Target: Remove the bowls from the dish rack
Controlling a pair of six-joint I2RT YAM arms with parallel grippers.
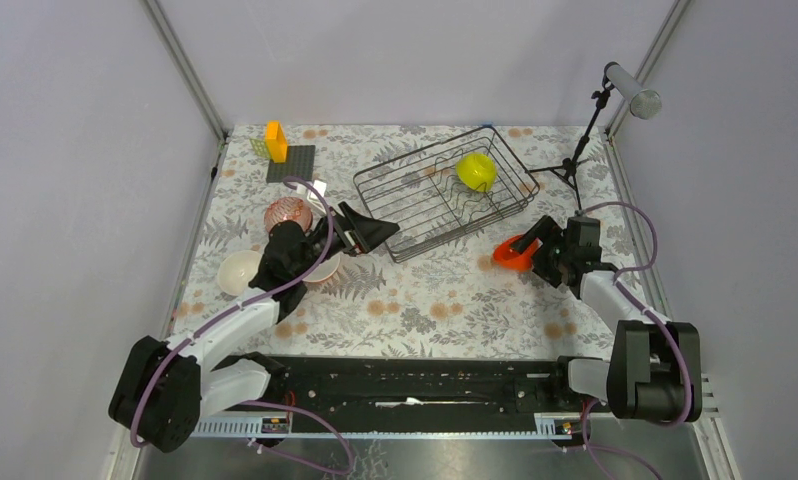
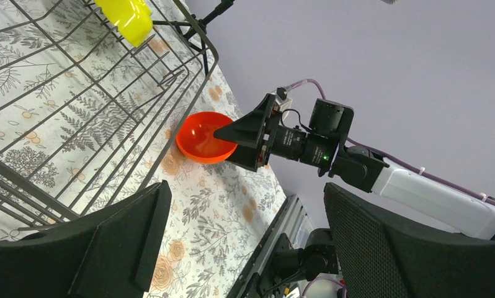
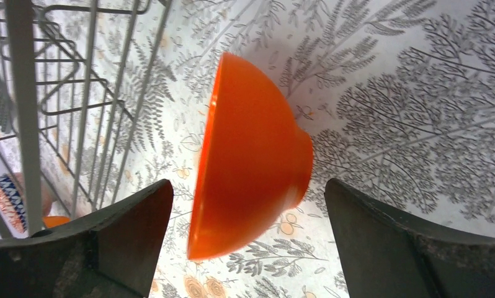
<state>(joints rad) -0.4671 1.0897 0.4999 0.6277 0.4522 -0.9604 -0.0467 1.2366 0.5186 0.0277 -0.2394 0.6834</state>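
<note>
- The right gripper [image 3: 246, 186] is hanging wide open. Its fingers [image 3: 118, 242] are standing either side of an orange bowl [image 3: 257, 136], and the wrist view is showing a gap on both sides, so it's straddling the bowl, not squeezing it.
- That orange bowl is tipped on its side on the flowery tablecloth [image 1: 445, 300]. It's outside the wires of the dish rack [image 1: 445, 190], just off it at about 4 o'clock from the rack's middle in the top view.
- The left gripper [image 2: 245, 189] is gaping open too, with nothing between its fingers. It's pointing at the rack's 8 o'clock side and hovering right by it. Can't tell whether it's touching the wire.
- Inside the rack, a yellow-green bowl [image 1: 476, 171] is sitting propped in the wavy dividers, up toward the rack's 2 o'clock end.
- Out at 9 o'clock from the rack, a pink-red patterned bowl [image 1: 287, 213] is sitting on the cloth right beside the left arm. A beige bowl [image 1: 239, 270] is sitting at 7 o'clock from that one.
- The right wrist view is catching a bit of a blue-white patterned bowl [image 3: 6, 192] through the rack wires, mostly cut off by the frame edge.
- Up at 11 o'clock on the table, an orange block [image 1: 275, 140] is standing at the far edge of a flat dark plate [image 1: 293, 165].
- A small tripod stand [image 1: 575, 160] is standing at 2 o'clock from the rack.
</note>
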